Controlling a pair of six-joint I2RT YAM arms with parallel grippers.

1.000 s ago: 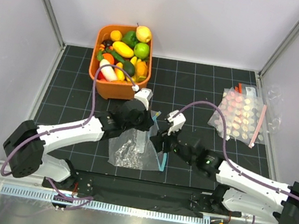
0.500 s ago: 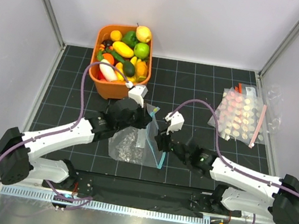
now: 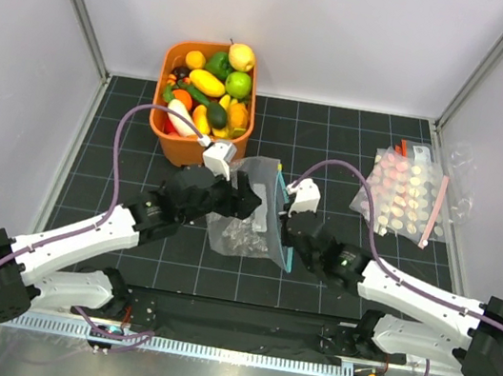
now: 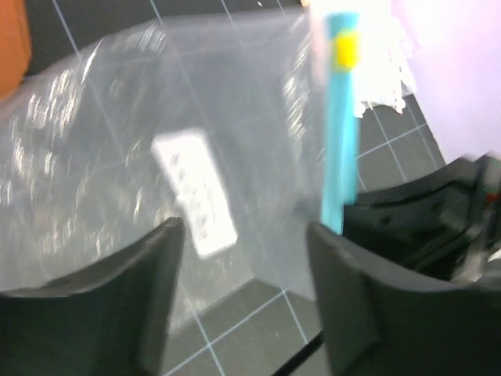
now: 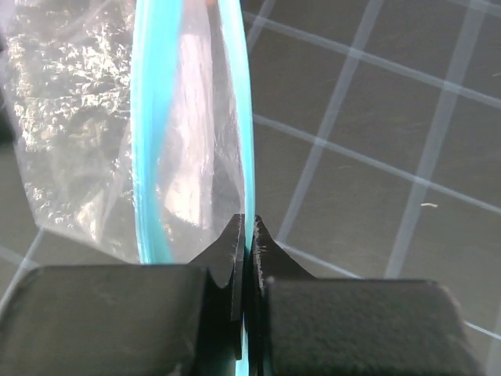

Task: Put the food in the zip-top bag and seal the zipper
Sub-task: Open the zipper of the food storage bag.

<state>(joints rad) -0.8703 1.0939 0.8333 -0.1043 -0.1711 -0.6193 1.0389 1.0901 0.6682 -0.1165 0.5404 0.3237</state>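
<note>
Now: zip-top bag (image 3: 246,231) mid-counter, mouth raised. Right tool (image 5: 244,227) clenched on zipper (image 5: 149,117); left tool (image 4: 241,231) looks released, view blurred. Hold strip taut, spread mouth before fetching food (image 3: 213,85) from far edge.

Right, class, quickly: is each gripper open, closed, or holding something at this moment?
Left gripper: open, the zip-top bag showing between its fingers.
Right gripper: shut on the zipper.

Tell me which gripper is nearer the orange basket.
Left. The left gripper sits close to the orange basket, by its near wall; the right gripper is farther off to the right, pinching the teal zipper.
</note>
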